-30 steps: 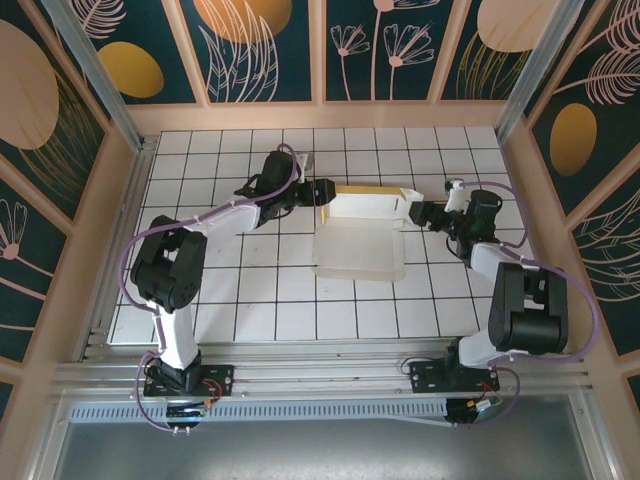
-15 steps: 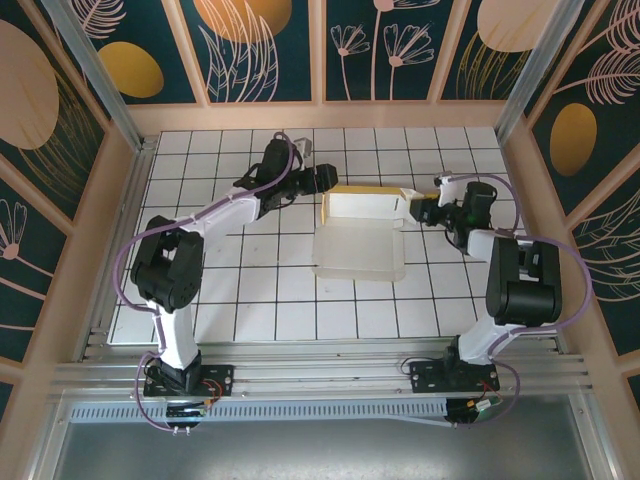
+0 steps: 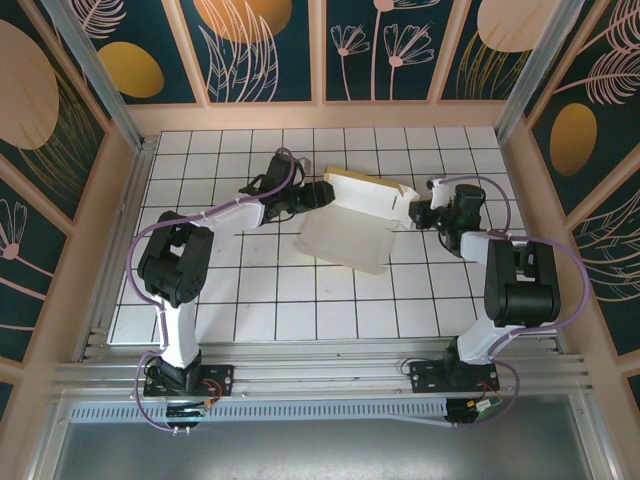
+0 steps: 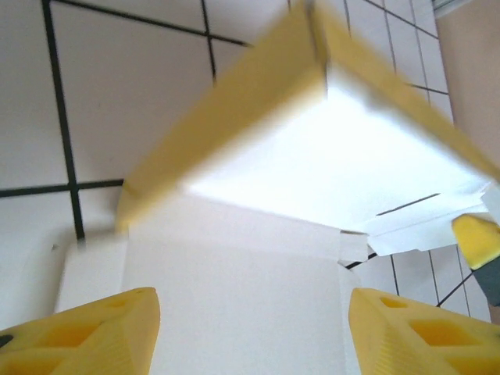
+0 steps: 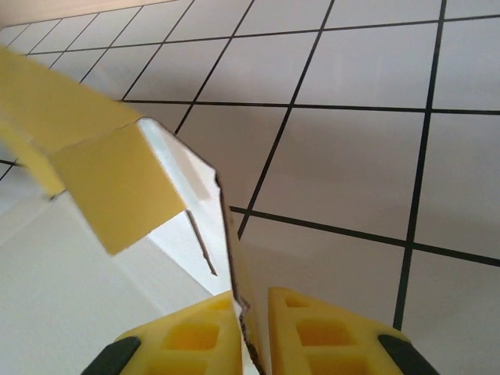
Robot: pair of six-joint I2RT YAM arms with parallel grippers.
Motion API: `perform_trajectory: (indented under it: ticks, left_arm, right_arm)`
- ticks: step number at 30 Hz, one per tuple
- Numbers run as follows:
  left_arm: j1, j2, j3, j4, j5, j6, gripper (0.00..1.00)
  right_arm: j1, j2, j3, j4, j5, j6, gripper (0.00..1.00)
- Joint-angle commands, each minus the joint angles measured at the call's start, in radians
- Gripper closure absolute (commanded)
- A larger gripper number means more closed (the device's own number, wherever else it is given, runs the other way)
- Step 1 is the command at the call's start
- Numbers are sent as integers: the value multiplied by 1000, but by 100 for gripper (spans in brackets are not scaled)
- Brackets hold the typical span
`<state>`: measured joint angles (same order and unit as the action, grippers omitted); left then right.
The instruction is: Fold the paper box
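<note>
We see dark floral wall panels (image 3: pixel 270 40) around the white tiled table (image 3: pixel 200 290). The paper box (image 3: pixel 345 240) lies half-open just past the table's middle, between both arms, with its white inside up and a yellow wall raised along the far edge. Our right gripper (image 5: pixel 250 297) pinches the box's right end flap. Our left gripper (image 4: pixel 251 295) is spread wide, with the white panel beyond its fingers.

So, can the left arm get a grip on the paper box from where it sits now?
Not yet. The left gripper is open, but the paper box has its white panel lying beyond the fingers, with nothing in the way. The right gripper pinches a flap at the other end.
</note>
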<state>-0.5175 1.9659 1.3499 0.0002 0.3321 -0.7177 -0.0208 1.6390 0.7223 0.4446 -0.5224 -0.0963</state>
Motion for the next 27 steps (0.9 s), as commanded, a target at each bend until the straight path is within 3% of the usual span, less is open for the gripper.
perform_trajectory:
  ticks: [1, 6, 9, 13, 17, 20, 27]
  left_arm:
    - [-1, -52, -40, 33, 9, -44, 36]
    - [0, -82, -45, 69, -17, -4, 38]
    - [1, -147, -47, 116, -73, 44, 33]
    - [20, -103, 126, -46, -207, 147, 28]
    - [71, 82, 420, -276, -23, 225, 29]
    - [100, 191, 579, -390, 37, 254, 29]
    - [151, 330, 739, -459, 151, 258, 27]
  right_arm:
    - [34, -39, -24, 35, 74, -7, 86]
    - [58, -68, -54, 60, 78, -61, 86]
    - [62, -94, -68, 65, 98, -108, 87]
    - [70, -128, -73, 74, 91, -179, 89]
    - [75, -137, -65, 85, 57, -257, 90]
    - [82, -131, -41, 66, 6, -325, 92]
    - [102, -56, 61, -38, -32, -427, 95]
